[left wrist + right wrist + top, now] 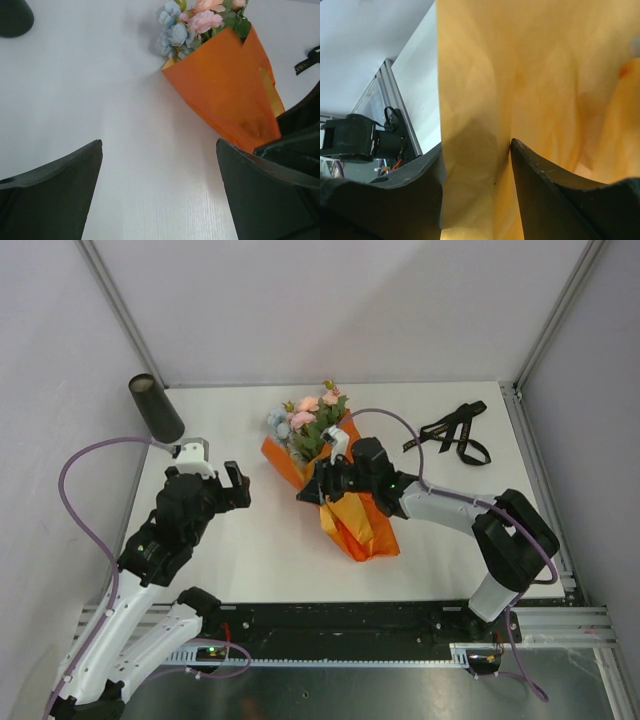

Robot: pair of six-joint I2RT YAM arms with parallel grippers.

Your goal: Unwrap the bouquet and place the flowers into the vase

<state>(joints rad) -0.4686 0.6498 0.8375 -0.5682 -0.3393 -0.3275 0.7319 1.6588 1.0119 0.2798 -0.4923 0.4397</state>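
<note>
The bouquet (345,495) lies mid-table, its orange paper cone (225,85) loose, with no ribbon around it. The flowers (310,420), pink and pale blue blooms with green leaves (192,25), stick out of the far end. My right gripper (322,475) is at the cone's left edge. In the right wrist view its jaws (476,150) stand apart with a fold of orange paper (520,75) between them. My left gripper (218,468) is wide open over bare table left of the bouquet, nothing between its fingers (159,150). The dark vase (155,407) stands at the far left corner (14,17).
A black ribbon (455,432) lies loose at the back right of the table (305,62). Grey walls close in the back and both sides. A metal rail (350,620) runs along the near edge between the arm bases.
</note>
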